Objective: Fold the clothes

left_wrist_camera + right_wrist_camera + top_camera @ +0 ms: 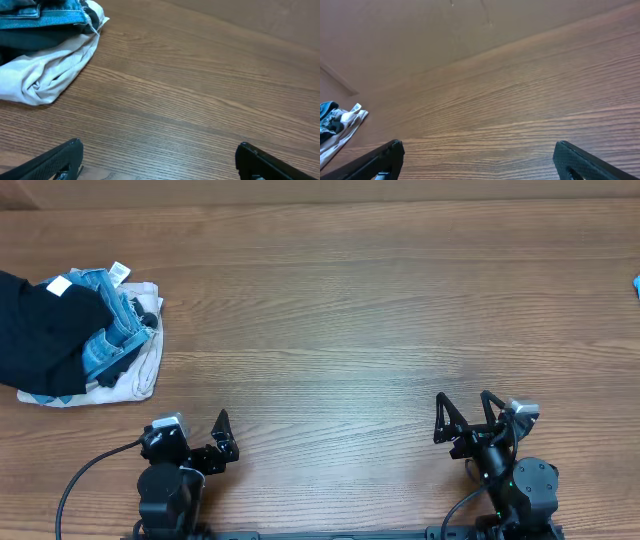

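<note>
Robot lab test station. Evidence: wood-grain counter (350, 300), left arm (170, 480) and right arm (515, 480) mounted at its 6 o'clock edge, cable (90, 465) trailing off the left one, heap of garments (90, 330) at 9 o'clock, plain tan wall (420, 30) beyond.

Garment pile (92, 332) beyond left pincer (159, 149)

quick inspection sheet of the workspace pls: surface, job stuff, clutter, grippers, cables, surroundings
surface: wooden table, bare across the middle
job's things: only a light-blue sliver at the right edge, mostly out of frame; no garment laid out
clutter: heap of clothes far left, black, denim and cream pieces, bunched
grippers: left gripper and right gripper both open, holding nothing, at the near edge
cables: black cable curving off the left arm
surroundings: plain brown backdrop beyond the table
</note>
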### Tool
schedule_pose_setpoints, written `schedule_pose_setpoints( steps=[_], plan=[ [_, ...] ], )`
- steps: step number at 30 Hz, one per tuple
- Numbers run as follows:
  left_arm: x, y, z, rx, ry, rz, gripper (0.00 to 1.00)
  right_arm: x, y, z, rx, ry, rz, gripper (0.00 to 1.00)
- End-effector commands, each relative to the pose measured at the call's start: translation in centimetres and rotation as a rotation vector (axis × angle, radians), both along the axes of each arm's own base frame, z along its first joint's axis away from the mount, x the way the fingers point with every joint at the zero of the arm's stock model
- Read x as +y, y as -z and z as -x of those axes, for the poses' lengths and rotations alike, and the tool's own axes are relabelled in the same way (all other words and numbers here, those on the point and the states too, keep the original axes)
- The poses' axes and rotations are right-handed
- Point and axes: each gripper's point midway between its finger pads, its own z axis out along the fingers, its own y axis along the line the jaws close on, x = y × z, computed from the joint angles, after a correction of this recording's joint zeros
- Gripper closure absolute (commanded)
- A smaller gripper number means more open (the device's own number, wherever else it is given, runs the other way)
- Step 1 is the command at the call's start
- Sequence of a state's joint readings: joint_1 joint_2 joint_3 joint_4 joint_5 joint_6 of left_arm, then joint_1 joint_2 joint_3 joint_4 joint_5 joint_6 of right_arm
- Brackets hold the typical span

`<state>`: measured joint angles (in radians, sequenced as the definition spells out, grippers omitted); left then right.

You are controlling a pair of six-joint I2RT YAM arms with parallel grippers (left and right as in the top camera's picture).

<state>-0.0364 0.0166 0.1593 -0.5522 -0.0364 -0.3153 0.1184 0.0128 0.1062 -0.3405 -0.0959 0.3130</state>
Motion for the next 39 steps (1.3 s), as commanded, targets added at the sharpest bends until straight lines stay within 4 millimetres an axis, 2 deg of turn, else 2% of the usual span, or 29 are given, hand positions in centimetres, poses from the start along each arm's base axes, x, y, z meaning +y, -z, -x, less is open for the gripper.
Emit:
schedule_pose_setpoints(
  steps=[1, 10, 26, 31, 33, 36, 39],
  plan=[
    [0.0, 0.3, 0.0, -0.003, -0.005, 0.018, 0.00, -0.2, -0.1, -0.1, -0.012, 0.015, 0.007, 0.00],
    [0.0, 0.3, 0.0, -0.003, -0.006, 0.017, 0.00, -0.2, -0.2, 0.0, -0.013, 0.011, 0.006, 0.00],
    [-1.1, 0.3, 0.0, 0.002, 0.057, 0.044, 0.00, 0.0, -0.1, 0.0, -0.008, 0.003, -0.006, 0.00],
    [-1.1, 0.5, 0.1, 0.006, 0.090, -0.033, 0.00, 0.1, -0.1, 0.0, -0.008, -0.002, -0.007, 0.00],
    [-1.8, 0.4, 0.1, 0.005, 0.127, -0.016, 0.00, 0.7, -0.2, 0.2, -0.010, -0.037, -0.013, 0.00],
    [-2.3, -1.3, 0.1, -0.030, 0.154, -0.005, 0.00, 1.3, -0.2, 0.5, -0.001, -0.077, -0.012, 0.00],
    [-2.3, -4.9, 0.4, -0.098, 0.154, -0.008, 0.00, 2.6, -1.9, 1.1, -0.033, -0.158, -0.030, 0.00]
  ],
)
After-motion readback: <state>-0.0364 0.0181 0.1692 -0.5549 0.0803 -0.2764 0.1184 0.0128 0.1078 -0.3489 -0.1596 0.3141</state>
